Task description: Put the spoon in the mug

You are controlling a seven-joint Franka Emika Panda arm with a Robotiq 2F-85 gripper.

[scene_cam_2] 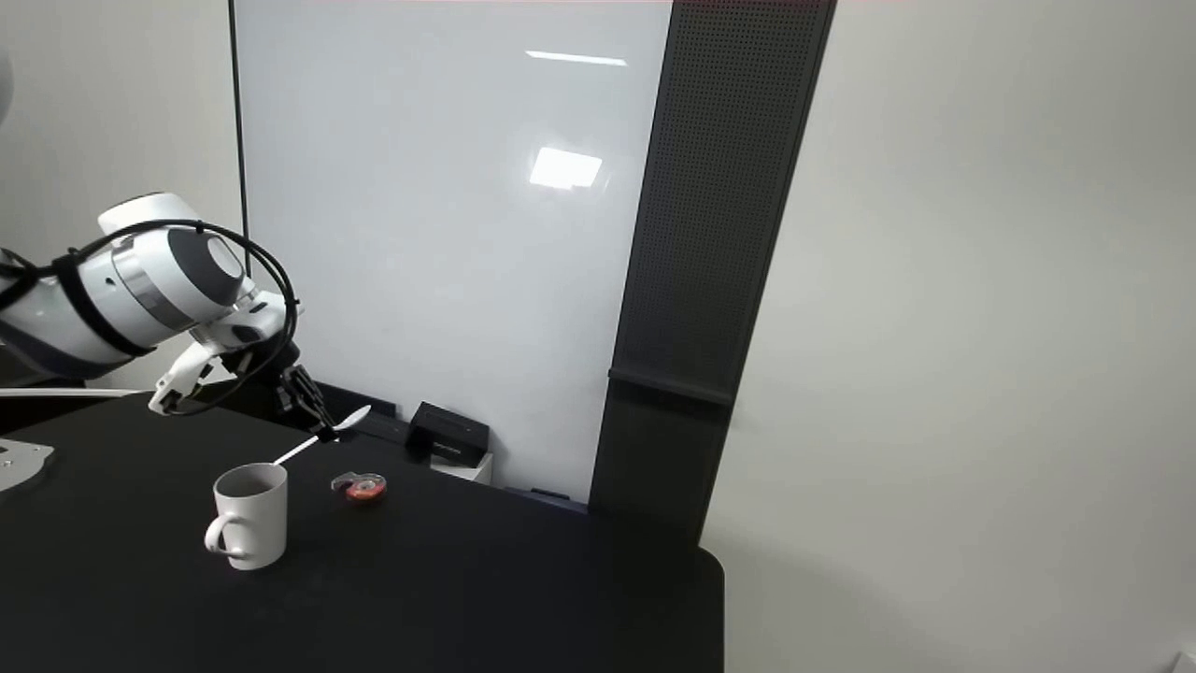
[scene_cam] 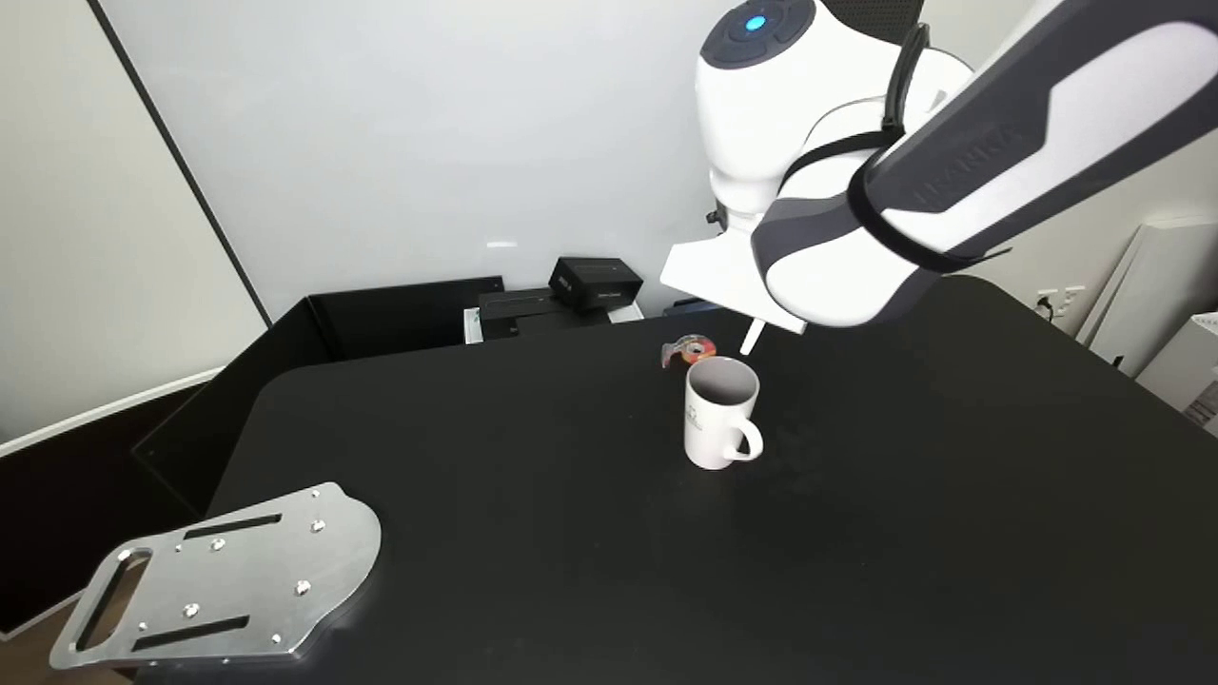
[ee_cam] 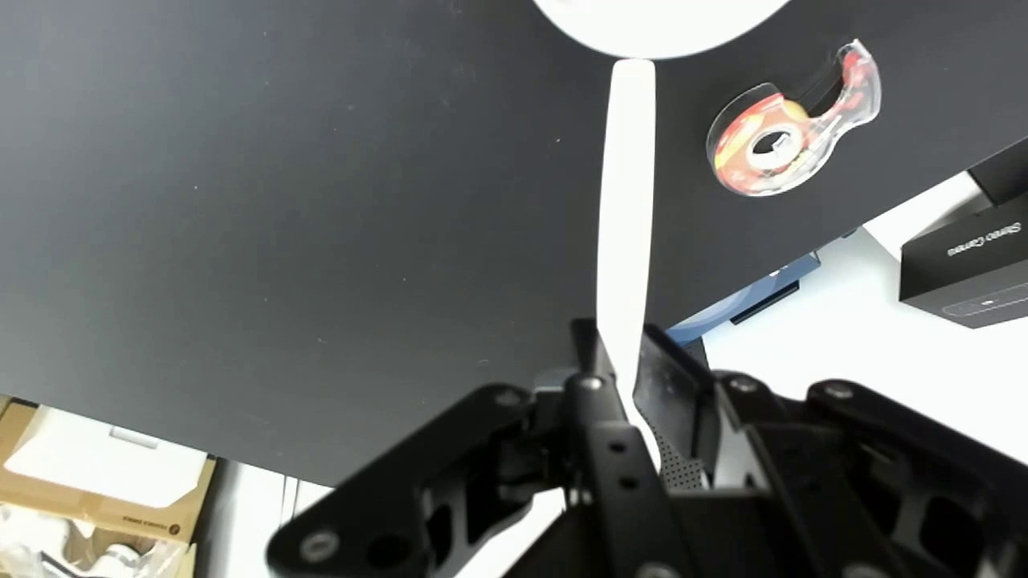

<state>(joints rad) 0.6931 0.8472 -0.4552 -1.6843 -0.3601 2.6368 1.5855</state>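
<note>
The white mug [scene_cam: 716, 423] stands upright on the black table in both exterior views [scene_cam_2: 260, 525]; its handle points away from the gripper. Part of it shows at the top of the wrist view [ee_cam: 662, 22]. My gripper [scene_cam_2: 327, 434] is shut on the white spoon [scene_cam_2: 298, 450], which it holds tilted in the air with the handle end low and the bowl up. In the wrist view the gripper [ee_cam: 620, 353] grips the spoon's handle [ee_cam: 626, 193] near the bowl. The handle end appears beside the mug's rim, outside it; contact cannot be told. The arm hides the gripper in an exterior view.
A clear and red tape dispenser [scene_cam: 693, 350] lies on the table behind the mug. A metal plate [scene_cam: 247, 571] lies at a table corner. Black boxes [scene_cam_2: 448, 433] stand beyond the table's back edge, before a white wall panel [scene_cam_2: 448, 234].
</note>
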